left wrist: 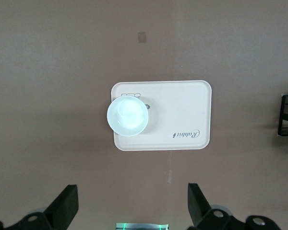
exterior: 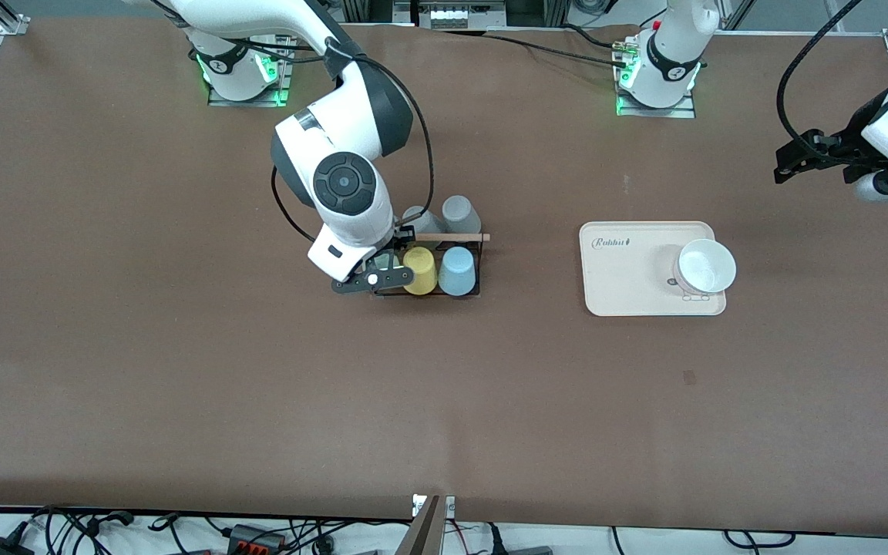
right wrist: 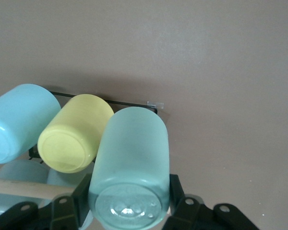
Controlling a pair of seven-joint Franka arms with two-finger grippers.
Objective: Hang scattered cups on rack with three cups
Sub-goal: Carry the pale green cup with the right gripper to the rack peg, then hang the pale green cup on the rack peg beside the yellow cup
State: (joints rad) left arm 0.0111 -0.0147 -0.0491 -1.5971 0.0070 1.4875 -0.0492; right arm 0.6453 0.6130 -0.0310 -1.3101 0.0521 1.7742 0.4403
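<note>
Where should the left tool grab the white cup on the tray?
By its rim, from straight above, one finger inside: the white cup stands upright, mouth open, on the cream tray. The open left tool hangs over the table.

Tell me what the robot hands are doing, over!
Right gripper shut on pale mint-green plastic cup, over black wire rack. Left gripper open, waiting high above cream tray. Nothing blocking.

The rack (exterior: pixel 465 266) stands on the table (exterior: pixel 182 370) toward the right arm's end. Six cups sit upside down on it: three (exterior: pixel 459 212) in the row farther from the front camera, three nearer, one (right wrist: pixel 129 167) between the right end effector's (exterior: pixel 384 279) fingers. A tray (exterior: pixel 621 285) lies toward the left arm's end, well apart, with a bowl (exterior: pixel 706 264) on it. The left end effector (left wrist: pixel 132 211) hangs over bare table, fingers spread.
</note>
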